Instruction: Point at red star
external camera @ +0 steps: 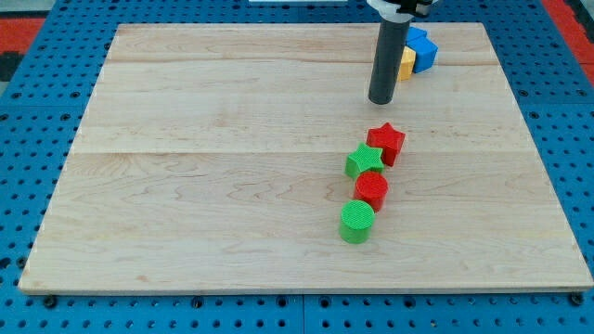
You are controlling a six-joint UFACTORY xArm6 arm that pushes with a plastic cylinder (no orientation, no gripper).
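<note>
Rod tip stood just short of the red star, pointing not quite finished.

The wooden worktop (232, 167) filled most of the view, lying on a blue perforated base (28, 56). The dark rod came down from twelve o'clock, and the arm's tip (380, 100) rested on bare wood near the red star (387, 143), which lay at about six o'clock from it with a small gap between them. The star headed a close chain running toward seven o'clock: a green star (364, 160) touching it, then a red cylinder (371, 190) and a green cylinder (356, 222). At one o'clock from the tip, partly hidden behind the rod, sat a blue block (422, 48) and a yellow block (406, 63). Judged from this, the approach looked nearly done, with only a short closing move left. The arm carried no pincer, so no state could be given. No writing or labels were readable.
</note>
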